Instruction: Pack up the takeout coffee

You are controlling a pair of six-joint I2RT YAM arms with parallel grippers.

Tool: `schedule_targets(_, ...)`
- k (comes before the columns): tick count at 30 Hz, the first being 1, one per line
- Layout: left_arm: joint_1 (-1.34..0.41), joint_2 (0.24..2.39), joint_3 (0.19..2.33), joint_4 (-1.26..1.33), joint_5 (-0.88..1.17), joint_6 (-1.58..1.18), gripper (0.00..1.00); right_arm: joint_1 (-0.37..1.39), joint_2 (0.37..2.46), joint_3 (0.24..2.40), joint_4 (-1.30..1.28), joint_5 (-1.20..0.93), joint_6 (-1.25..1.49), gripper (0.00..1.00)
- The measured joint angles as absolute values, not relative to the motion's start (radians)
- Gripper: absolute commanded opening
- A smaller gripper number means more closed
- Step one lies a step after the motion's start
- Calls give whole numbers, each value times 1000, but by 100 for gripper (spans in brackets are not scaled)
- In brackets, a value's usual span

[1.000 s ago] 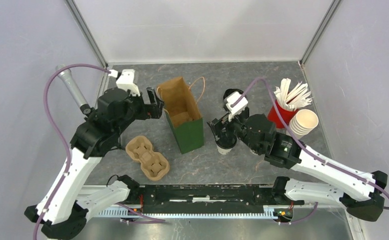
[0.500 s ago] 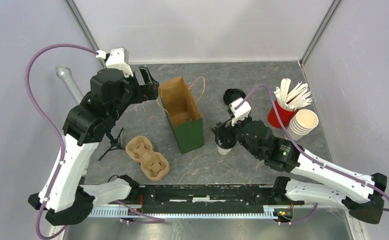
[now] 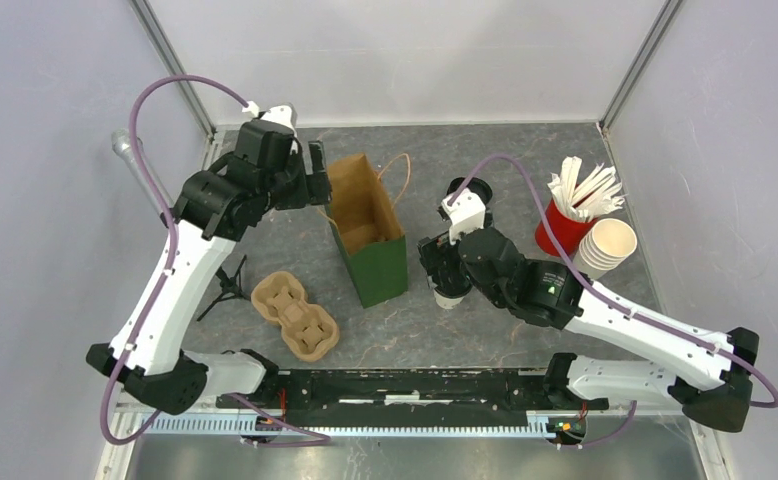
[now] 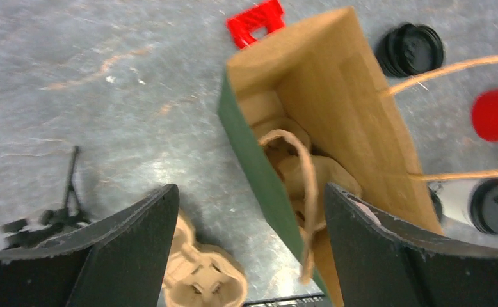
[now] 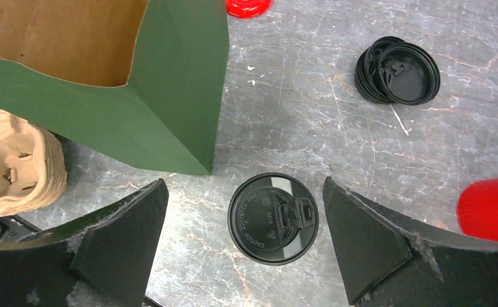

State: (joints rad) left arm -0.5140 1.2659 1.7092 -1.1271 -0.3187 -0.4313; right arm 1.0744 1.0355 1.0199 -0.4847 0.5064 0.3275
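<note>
Barely begun, by the look of it: the bag (image 3: 379, 268) holds only a carrier (image 4: 296, 174). The cup (image 5: 273, 218) stands just right of it, unpacked, beneath the right gripper (image 5: 244, 197), spread wide and empty. The left gripper (image 4: 249, 192), likewise open and empty, hangs above the bag.

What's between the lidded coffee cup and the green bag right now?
Nothing: in the right wrist view only bare grey tabletop separates the lidded cup from the green bag, and the two stand apart without touching.

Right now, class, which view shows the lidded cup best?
Right wrist: the cup sits whole, lid up, below the open right gripper. Top external hides much under that gripper; left wrist catches it at the edge.
</note>
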Motion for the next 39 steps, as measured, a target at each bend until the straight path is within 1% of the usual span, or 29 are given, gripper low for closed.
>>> schedule_targets(4, -514, 1314, 1734, -1124, -188, -445, 88, 1075, 1040, 1026, -524, 530, 329, 96)
schedule_targets(9, -526, 1394, 1913, -1157, -94, -443, 88, 1075, 1002, 997, -560, 564, 349, 96)
schedule_targets(12, -556, 1394, 1951, -1161, -72, -440, 88, 1075, 926, 982, -556, 590, 380, 96)
schedule_targets(15, -653, 1397, 1960, -1170, -74, -438, 88, 1075, 823, 981, -551, 639, 421, 96)
schedule_targets(19, -819, 1428, 1964, -1172, -104, -432, 88, 1074, 741, 1003, -563, 721, 464, 96)
schedule_targets(24, -973, 1520, 1993, -1170, -134, -409, 89, 1074, 704, 1087, -626, 842, 521, 97)
schedule_targets(30, -1135, 1690, 2123, -1177, -248, -402, 92, 1074, 635, 1113, -671, 926, 549, 98)
schedule_targets(35, -1179, 1759, 2256, -1238, -394, -402, 93, 1073, 625, 1113, -710, 936, 566, 98)
schedule_targets(39, -1167, 1736, 2272, -1277, -498, -403, 92, 1073, 625, 1112, -725, 932, 573, 98)
